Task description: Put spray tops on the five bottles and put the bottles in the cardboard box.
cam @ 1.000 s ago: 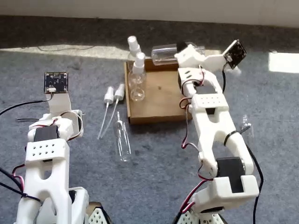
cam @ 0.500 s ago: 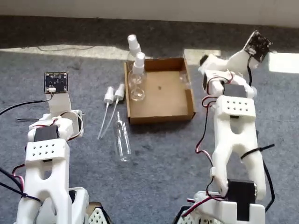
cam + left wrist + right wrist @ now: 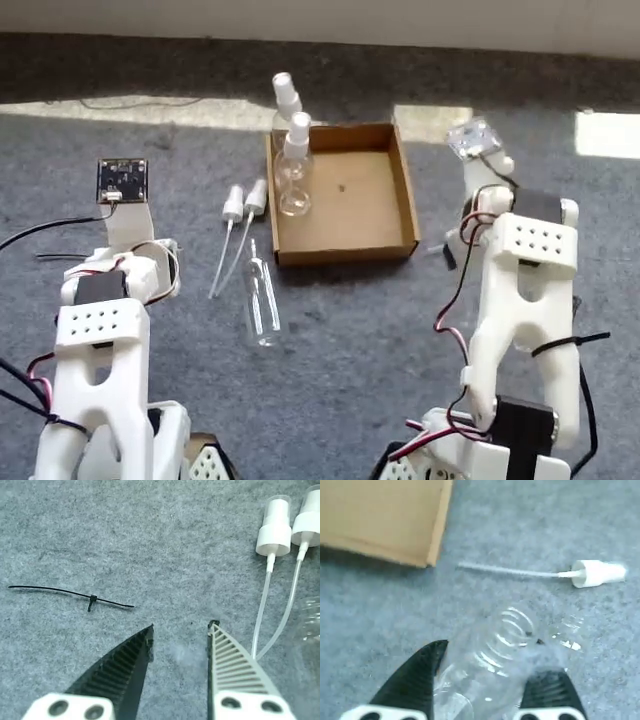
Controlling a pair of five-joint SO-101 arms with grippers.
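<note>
Right tool (image 3: 490,659) withdrew from cardboard box (image 3: 345,249), gripping clear plastic bottle (image 3: 510,635).

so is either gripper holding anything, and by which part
The right gripper holds a clear bottle by its body, behind the threaded neck. The left gripper is open, holding nothing.
</note>
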